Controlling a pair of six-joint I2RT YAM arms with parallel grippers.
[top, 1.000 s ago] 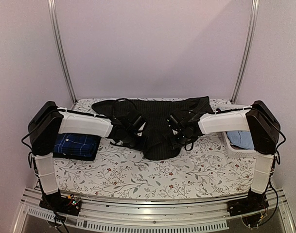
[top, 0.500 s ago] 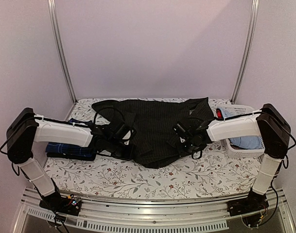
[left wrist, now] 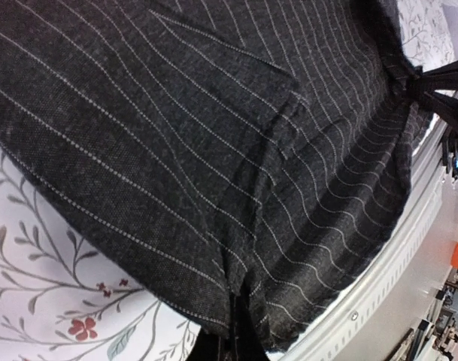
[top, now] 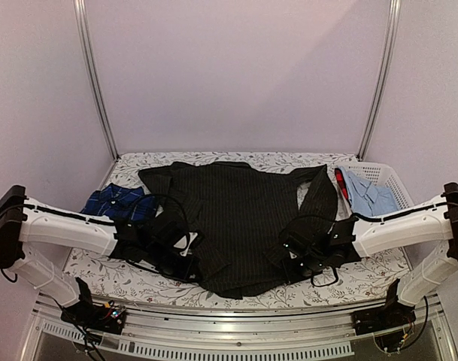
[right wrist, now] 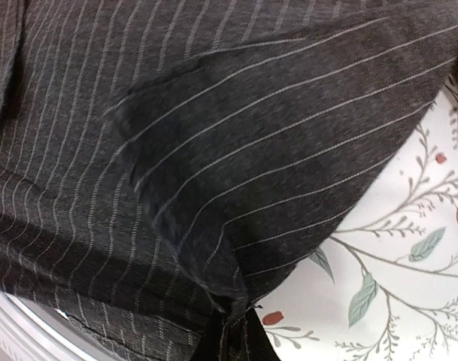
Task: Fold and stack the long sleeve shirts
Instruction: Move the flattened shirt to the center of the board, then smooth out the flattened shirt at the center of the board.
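The black shirt (top: 240, 218), pinstriped, lies spread open over the middle of the table (top: 364, 282), collar toward the far wall and bottom edge right at the near edge. The left gripper (top: 176, 263) and right gripper (top: 300, 263) sit low at the two near corners of the shirt. Each has its jaws closed tight on a pinch of the striped cloth, and both wrist views show the fabric gathering into a fold where it meets the fingers. The navy shirt (top: 112, 201) rests folded at the left side of the table, just beside the black one. A basket (top: 394, 180) at the right holds a pale blue garment (top: 368, 194).

The step in hand looks like laying the black shirt out flat before folding. One sleeve (the one on the right) lies doubled over the body, and the cloth shows a few ridges. The next move probably calls for both arms to let the corners go evenly, then take a side or sleeve and carry it across without dragging the rest.
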